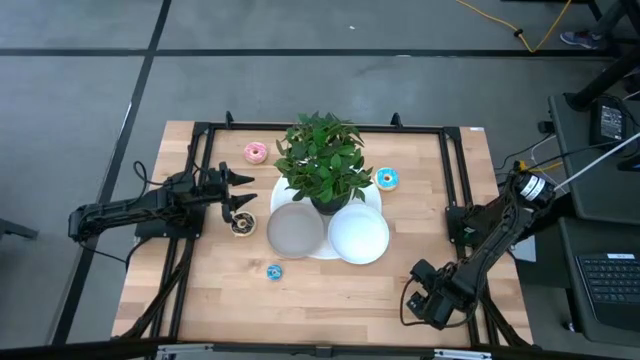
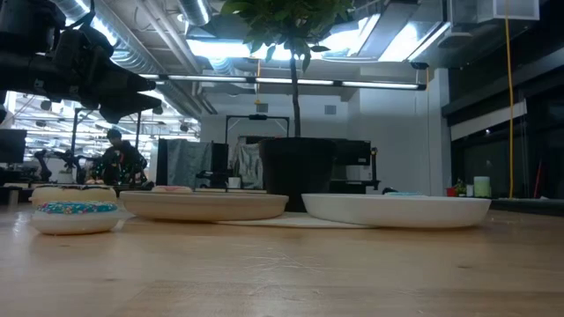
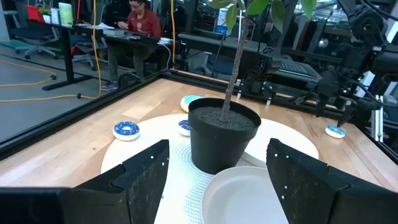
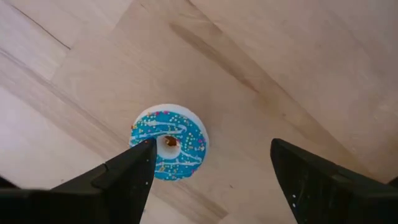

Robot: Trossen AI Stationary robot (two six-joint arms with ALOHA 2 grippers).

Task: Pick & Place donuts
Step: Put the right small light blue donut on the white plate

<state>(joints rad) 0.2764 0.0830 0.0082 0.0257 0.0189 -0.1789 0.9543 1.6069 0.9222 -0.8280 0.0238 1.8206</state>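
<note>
The right gripper (image 4: 211, 180) is held wide open and empty above a blue-iced donut (image 4: 169, 144) on the table (image 4: 292, 68), seemingly lined up for a grasp; the left gripper (image 3: 217, 180) is also spread, facing the potted plant (image 3: 224, 134)

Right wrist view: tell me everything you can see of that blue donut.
The small ring-shaped toy donut has light blue icing, white drizzle, coloured sprinkles and a white base. It lies flat, hole up, on the light wooden tabletop, below the open right gripper; one of its fingers overlaps the donut's edge, contact unclear.
</note>
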